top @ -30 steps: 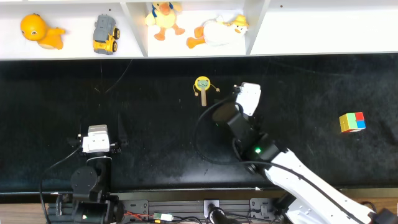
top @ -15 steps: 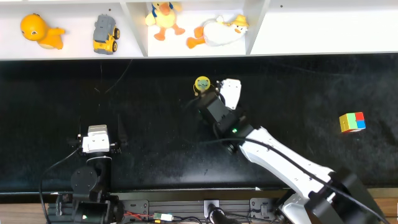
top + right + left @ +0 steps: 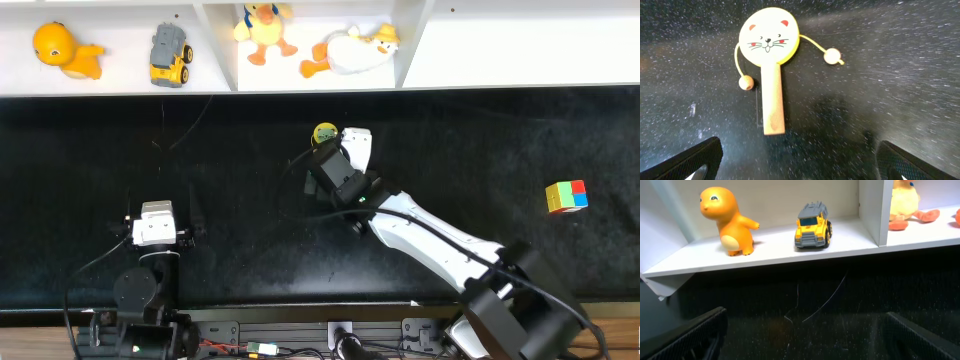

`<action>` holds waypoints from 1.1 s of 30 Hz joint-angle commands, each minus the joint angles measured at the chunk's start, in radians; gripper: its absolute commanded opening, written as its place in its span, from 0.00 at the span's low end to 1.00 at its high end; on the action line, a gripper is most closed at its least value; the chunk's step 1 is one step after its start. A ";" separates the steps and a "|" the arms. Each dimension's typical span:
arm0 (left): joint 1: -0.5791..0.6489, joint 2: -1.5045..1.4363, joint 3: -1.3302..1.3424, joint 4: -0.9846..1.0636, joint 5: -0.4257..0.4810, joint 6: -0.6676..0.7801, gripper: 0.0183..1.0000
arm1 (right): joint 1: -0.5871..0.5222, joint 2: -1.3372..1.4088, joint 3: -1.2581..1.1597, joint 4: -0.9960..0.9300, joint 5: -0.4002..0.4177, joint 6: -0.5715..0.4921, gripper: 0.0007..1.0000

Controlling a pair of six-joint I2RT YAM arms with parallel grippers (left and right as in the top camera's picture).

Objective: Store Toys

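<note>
Item: rattle drum, cat-faced disc on a flat wooden handle, two beads on cords; lies flat on the black counter, upper centre of the top view, just below the shelf. Right hand: directly over the toy, fingers spread wide, holding nothing. Left hand: lower left of the top view, likewise wide open and empty, facing the shelf. Step judged in hand: pickup of the drum. Handling note: the fingers should come down astride the handle's narrow width, centred on it and clear of the cords and beads, and close before any lift. Views compared: the right wrist view gives the drum's whole outline and the lie of its handle, while in the top view the arm covers most of it. The top view adds the colour cube at far right and two plush ducks shelved. The left wrist view adds the orange figure and yellow truck seen front-on, sharing one compartment.
</note>
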 commanded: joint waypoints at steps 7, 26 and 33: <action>-0.003 -0.013 -0.005 0.004 -0.011 0.014 1.00 | 0.003 0.079 0.048 0.065 -0.018 -0.056 1.00; -0.003 -0.013 -0.005 0.004 -0.011 0.014 1.00 | -0.003 0.150 0.109 -0.065 0.000 -0.065 1.00; -0.003 -0.013 -0.005 0.004 -0.011 0.014 1.00 | -0.003 0.150 0.109 -0.064 0.000 -0.077 1.00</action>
